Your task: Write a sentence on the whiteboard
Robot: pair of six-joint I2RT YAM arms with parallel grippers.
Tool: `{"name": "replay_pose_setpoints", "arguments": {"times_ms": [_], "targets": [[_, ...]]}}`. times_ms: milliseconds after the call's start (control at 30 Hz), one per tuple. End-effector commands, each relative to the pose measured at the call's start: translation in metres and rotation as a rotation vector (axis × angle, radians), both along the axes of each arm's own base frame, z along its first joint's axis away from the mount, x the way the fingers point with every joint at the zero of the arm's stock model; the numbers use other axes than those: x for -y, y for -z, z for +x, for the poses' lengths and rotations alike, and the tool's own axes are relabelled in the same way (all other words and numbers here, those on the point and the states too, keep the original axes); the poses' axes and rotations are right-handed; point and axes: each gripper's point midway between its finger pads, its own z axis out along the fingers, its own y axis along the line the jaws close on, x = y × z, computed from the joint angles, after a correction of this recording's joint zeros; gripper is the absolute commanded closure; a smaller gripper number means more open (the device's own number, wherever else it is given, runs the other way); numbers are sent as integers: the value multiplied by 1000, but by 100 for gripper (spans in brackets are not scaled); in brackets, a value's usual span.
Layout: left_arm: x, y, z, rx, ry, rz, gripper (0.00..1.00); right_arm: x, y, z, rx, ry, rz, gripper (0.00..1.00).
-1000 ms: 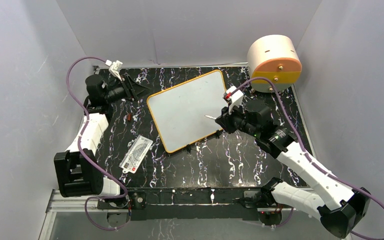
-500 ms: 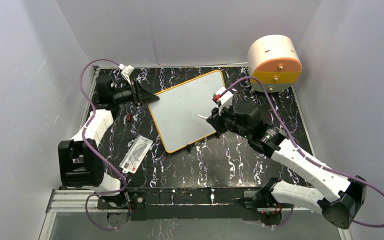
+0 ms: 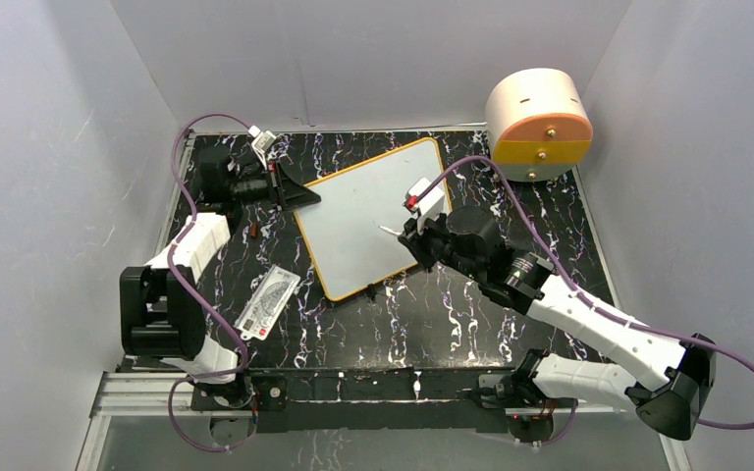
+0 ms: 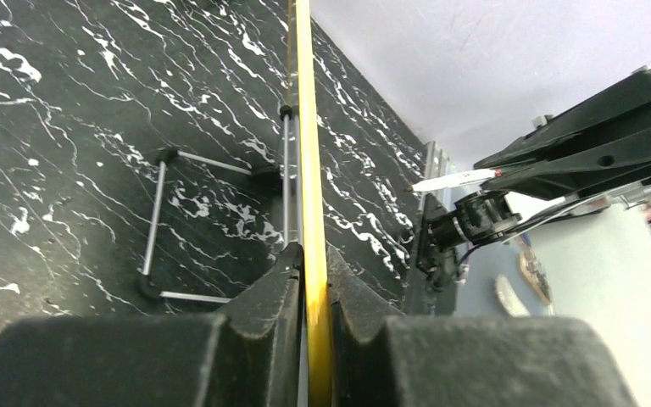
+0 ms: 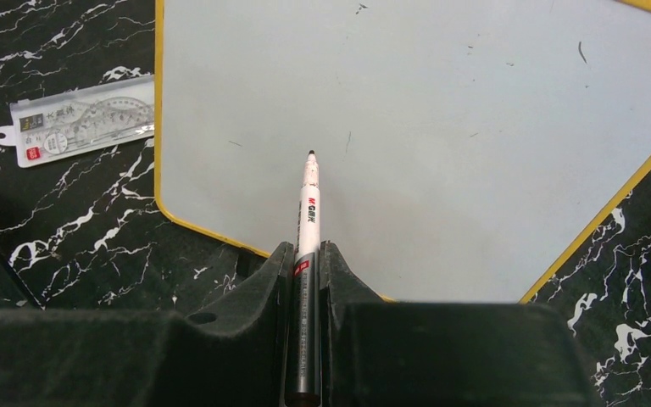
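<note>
A: Any sight of the whiteboard [image 3: 368, 216]?
B: Propped askew above the middle of the table [image 3: 432, 324], over a glossy black top veined with white like marble. Flat, rectangular and rounded at the corners, with a thin yellow-orange frame around it. Small black feet along the near edge. From the left wrist, a thin metal wire stand [image 4: 157, 220] with black joints just beside the frame
A: And the left gripper [image 4: 312, 254]?
B: Clamped on the whiteboard at its left corner. Dark matte fingers [image 4: 267, 292] pinching the yellow frame from both sides, seen edge-on
A: Same for the right gripper [image 5: 308, 250]?
B: Closed tight around a marker [image 5: 308, 195], gripped by its dark lower barrel. Slim and round, white toward the front with red print, ending in a small dark tip. Held over the near-right part of the board, pointing across the pale, smooth surface with the tip raised off it. A few faint flecks and short scratches on that surface
A: Anything else about?
B: A translucent plastic sleeve [image 3: 267, 302] of rulers, long and flat with a hang tab, lying on the table left of the board's near corner and apart from it. Also a round drum [image 3: 538, 123] of pale wood with an orange face, on its side at the far right, near the board's far corner
</note>
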Motion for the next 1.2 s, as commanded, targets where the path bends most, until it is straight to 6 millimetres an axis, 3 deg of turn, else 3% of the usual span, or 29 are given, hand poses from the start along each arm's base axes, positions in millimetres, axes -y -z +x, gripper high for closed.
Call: {"name": "replay_pose_setpoints", "arguments": {"times_ms": [0,67,400,600,833,1000,1167], "targets": [[11,-12,-10,66,88,-14,95,-5,-35,8,108,35,63,100],[17,-13,-12,74,106,-13,100,-6,-34,7,113,32,66,100],[41,-9,-7,81,115,3,100,1,-37,5,145,58,96,100],[38,-14,-7,119,59,36,99,1,-39,4,148,65,102,100],[29,-30,-9,186,-13,77,69,-5,-37,1,146,59,100,100],[12,-39,-7,219,-95,88,60,-9,-35,1,145,61,93,100],[-2,-40,-2,186,-119,69,58,-14,-33,2,148,56,88,100]]}}
